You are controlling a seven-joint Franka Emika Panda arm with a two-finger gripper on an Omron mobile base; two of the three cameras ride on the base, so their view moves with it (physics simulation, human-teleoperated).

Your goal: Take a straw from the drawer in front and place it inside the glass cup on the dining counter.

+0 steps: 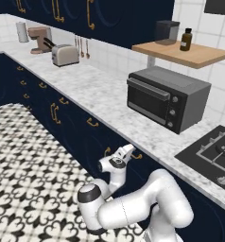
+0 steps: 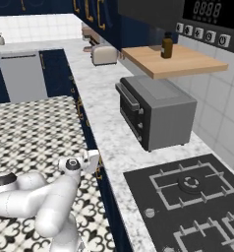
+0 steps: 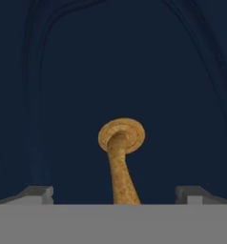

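The drawer (image 3: 110, 71) is a dark navy front, shut, close in front of the hand. Its small brass handle (image 3: 121, 147) stands out between my two fingertips (image 3: 39, 193), which sit wide apart on either side of it without touching. My gripper (image 3: 115, 194) is open. From the left base view the gripper (image 1: 128, 152) is pressed up to the drawer front (image 1: 115, 140) just under the marble worktop edge. From the right base view the gripper (image 2: 94, 161) is at the same handle (image 2: 100, 172). The straw is hidden; the glass cup and the dining counter are out of view.
A grey toaster oven (image 1: 166, 97) stands on the marble worktop (image 1: 95, 90), beside a black gas hob (image 1: 213, 151). Farther left are a toaster (image 1: 64, 54) and a coffee machine (image 1: 41, 38). A wooden shelf (image 1: 180, 53) carries a bottle. Patterned floor (image 1: 24, 160) lies to the left.
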